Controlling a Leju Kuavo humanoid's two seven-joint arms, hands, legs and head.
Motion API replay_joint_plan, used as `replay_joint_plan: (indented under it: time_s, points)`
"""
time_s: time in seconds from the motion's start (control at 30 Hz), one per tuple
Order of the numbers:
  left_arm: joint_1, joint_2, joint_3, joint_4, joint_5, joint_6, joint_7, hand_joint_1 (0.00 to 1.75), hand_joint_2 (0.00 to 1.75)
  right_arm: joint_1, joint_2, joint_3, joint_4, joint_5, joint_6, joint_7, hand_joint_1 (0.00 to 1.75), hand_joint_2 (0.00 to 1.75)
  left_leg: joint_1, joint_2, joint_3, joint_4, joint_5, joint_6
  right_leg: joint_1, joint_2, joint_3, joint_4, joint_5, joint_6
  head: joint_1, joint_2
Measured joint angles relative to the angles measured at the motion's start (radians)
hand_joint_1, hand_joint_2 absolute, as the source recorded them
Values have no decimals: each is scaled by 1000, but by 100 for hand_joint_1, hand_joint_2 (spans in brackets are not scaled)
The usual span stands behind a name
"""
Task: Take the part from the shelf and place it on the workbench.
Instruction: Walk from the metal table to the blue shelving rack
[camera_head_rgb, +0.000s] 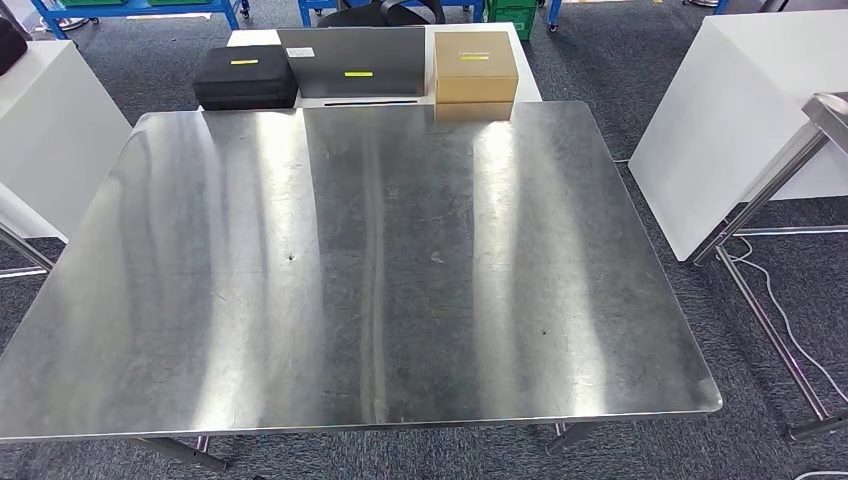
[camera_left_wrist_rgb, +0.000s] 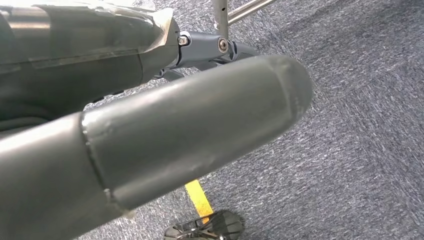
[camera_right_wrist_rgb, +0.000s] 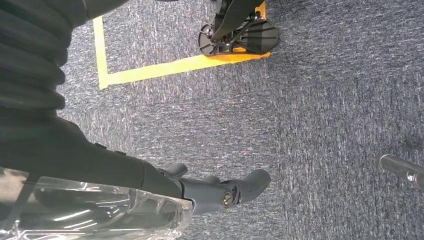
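We see the steel bench (camera_head_rgb: 380, 270) bare, with a black case (camera_head_rgb: 245, 76) at 11 o'clock and a tan box (camera_head_rgb: 475, 66) at 12. Left hand (camera_left_wrist_rgb: 165, 145) hangs over carpet, grasp unreadable. Right hand (camera_right_wrist_rgb: 150, 195) grips a clear-wrapped part (camera_right_wrist_rgb: 90, 212).

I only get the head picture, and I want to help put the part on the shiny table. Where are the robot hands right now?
Observer: The right robot hand hangs low over grey carpet.
Operator: Is it carrying something?
Observer: Something in clear crinkly plastic lies against it. I can't tell if it's gripped.
Operator: And the other one?
Observer: The left robot hand also points down at the carpet, near a yellow tape strip.
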Motion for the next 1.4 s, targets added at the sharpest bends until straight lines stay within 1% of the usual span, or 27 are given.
replay_joint_plan:
  time_s: [0.23,0.3,0.5,0.57,0.6,0.63,0.67,0.7,0.73,0.77,0.8,0.83,0.87,0.97,1.03,1.07,1.1,1.13,1.17,1.2,1.23,1.27,1.3,1.33,1.37,1.4]
  points:
    - [-3,3,-8,-7,7,-1,4,0,0,0,0,0,0,0,0,0,0,175,0,0,0,0,0,0,0,0,0,0,0,0,0,0]
    - [-3,5,-11,-9,10,-1,5,0,0,0,0,0,0,0,0,0,0,175,-1,0,-1,2,-1,1,-2,0,0,-1,0,1,0,0]
    - [-3,9,-18,-10,21,1,4,0,0,0,1,0,1,0,2,1,0,175,-3,0,-4,9,-6,10,-7,0,1,-2,1,4,0,0]
    - [-3,10,-20,-10,22,2,3,0,0,0,1,0,2,0,2,1,0,175,-4,0,-4,7,-5,16,-6,0,3,-6,3,9,0,0]
    - [-3,10,-21,-10,22,2,3,0,0,0,0,0,2,0,2,1,0,175,-1,1,-2,0,0,21,-6,0,2,-3,2,11,0,0]
    - [-3,10,-21,-11,22,2,2,0,0,-1,0,0,2,0,2,1,0,175,3,2,2,-7,5,26,-4,0,-3,9,-7,12,0,0]
    - [-3,9,-21,-11,22,2,2,0,0,-1,-1,0,2,0,2,1,0,175,7,4,4,-15,10,30,-3,-1,-18,40,-25,10,1,0]
    - [-3,9,-21,-11,22,2,1,0,0,0,-1,0,2,1,2,1,0,175,10,5,6,-19,13,32,-4,-1,-45,95,-53,7,2,0]
    - [-3,9,-21,-11,23,2,1,0,0,0,-1,0,3,1,2,1,0,175,11,6,5,-20,14,34,-4,-1,-79,164,-83,4,2,0]
    - [-3,9,-21,-11,24,2,1,0,0,1,0,0,3,1,2,1,0,175,11,6,3,-20,14,34,-5,-1,-112,230,-107,4,2,0]
    - [-3,9,-21,-11,24,2,1,0,0,1,-1,-1,3,1,2,1,0,175,11,7,2,-19,14,34,-6,-1,-135,278,-123,5,2,0]
    - [-3,9,-21,-11,25,2,1,0,0,2,-1,-1,3,0,2,2,0,175,11,6,2,-19,14,34,-6,-1,-147,302,-128,7,2,0]
    - [-3,9,-21,-11,25,2,1,0,0,2,-1,-1,3,0,2,2,0,175,11,6,1,-19,14,34,-6,-1,-150,308,-129,9,2,0]
    - [-3,9,-21,-11,25,2,1,0,0,2,-1,-1,3,0,2,2,0,175,11,6,1,-19,14,34,-6,-1,-150,309,-128,9,2,0]
    - [-2,9,-22,-11,27,2,1,0,0,2,-1,-1,3,0,2,2,0,175,12,6,2,-19,14,33,-7,-1,-141,290,-115,16,2,0]
    - [-2,8,-22,-11,28,2,1,0,0,2,-2,-1,3,0,2,2,0,175,13,5,3,-18,13,30,-10,-1,-113,234,-90,24,2,0]
    - [-2,8,-22,-11,29,2,0,0,0,1,-2,-1,3,1,2,3,0,175,13,5,4,-14,10,22,-11,0,-75,156,-59,27,2,0]
    - [-3,8,-22,-11,30,3,-2,0,0,0,-1,-1,4,1,2,3,0,175,13,4,4,-11,7,11,-11,0,-41,85,-31,21,0,0]
    - [-3,8,-22,-11,32,4,-4,0,0,-1,-1,-1,4,1,2,4,0,175,15,4,-7,20,-16,-3,-12,1,-9,19,-4,8,-3,0]
    - [-3,8,-22,-11,34,6,-6,0,0,-1,-1,-1,4,2,2,4,0,175,17,4,-30,74,-52,-16,-11,1,1,-3,5,-10,-6,0]
    - [-3,8,-23,-11,38,8,-8,0,0,-1,0,-1,5,2,2,4,0,175,20,4,-61,143,-91,-24,-12,0,1,-3,7,-22,-8,0]
    - [-2,8,-23,-11,41,9,-9,0,0,0,0,-1,5,3,2,4,0,175,22,5,-96,223,-133,-30,-12,-1,0,-4,9,-27,-9,0]
    - [-1,8,-23,-11,43,9,-9,0,0,0,0,-1,5,3,2,4,0,175,22,5,-119,274,-150,-32,-12,-1,-1,-3,9,-27,-9,0]
    - [0,8,-23,-11,46,10,-9,0,0,0,0,-1,5,4,2,4,0,175,22,5,-125,286,-144,-32,-11,-1,-1,-3,9,-27,-9,0]
    - [0,8,-23,-11,48,10,-10,0,0,0,1,-1,5,4,2,4,0,175,22,5,-113,261,-121,-31,-12,-1,0,-3,9,-27,-9,0]
    - [0,8,-23,-11,49,10,-10,0,0,0,1,-1,5,5,2,4,0,175,23,5,-84,203,-86,-29,-12,-1,2,-3,9,-27,-10,0]
